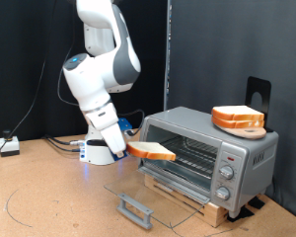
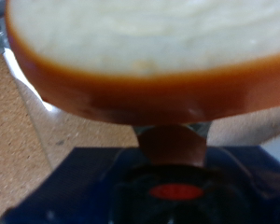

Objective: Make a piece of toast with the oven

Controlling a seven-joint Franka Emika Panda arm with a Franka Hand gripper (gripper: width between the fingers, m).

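Flat square slice of pale bread [image 1: 153,151] — cream-white face, orange-brown crust; in the wrist view [image 2: 149,42] the same cream top over a deep orange edge.
Boxy countertop toaster oven [image 1: 249,153] — silver-grey metal casing, dark interior, two silver-grey round knobs [image 1: 227,170].
Bar handle on the open glass door [image 1: 134,209] — grey.
Thicker pile of bread slices [image 1: 238,118] on the oven top — pale faces, orange-brown crusts.
Jointed robot arm [image 1: 94,79] — white shells, dark grey joints, blue glow at its base.
Flat tabletop [image 1: 39,197] — tan-brown, speckled.
Backdrop — black.
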